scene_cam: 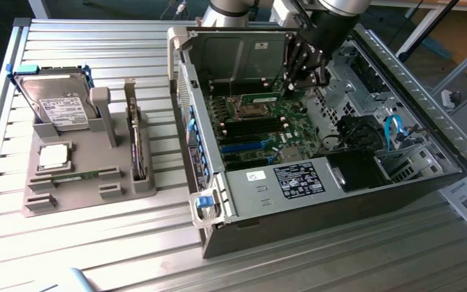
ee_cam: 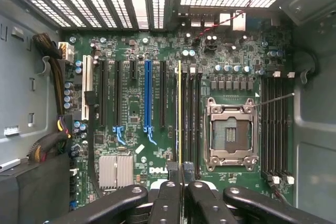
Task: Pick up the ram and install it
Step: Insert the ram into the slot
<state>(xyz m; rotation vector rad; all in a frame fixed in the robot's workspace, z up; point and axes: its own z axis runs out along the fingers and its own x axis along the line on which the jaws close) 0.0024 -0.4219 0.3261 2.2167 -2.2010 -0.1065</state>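
Note:
The ram is a thin green stick held level inside the open computer case, just above the motherboard. My gripper reaches down into the case and is shut on it. In the wrist view the ram shows edge-on as a thin line between my fingers, running along the black memory slots beside the empty processor socket. Whether it touches a slot I cannot tell.
A grey holder tray on the exterior view's left carries a hard drive, a square silver processor chip and an upright card. Inside the case are a power supply, blue cables and a second bank of slots.

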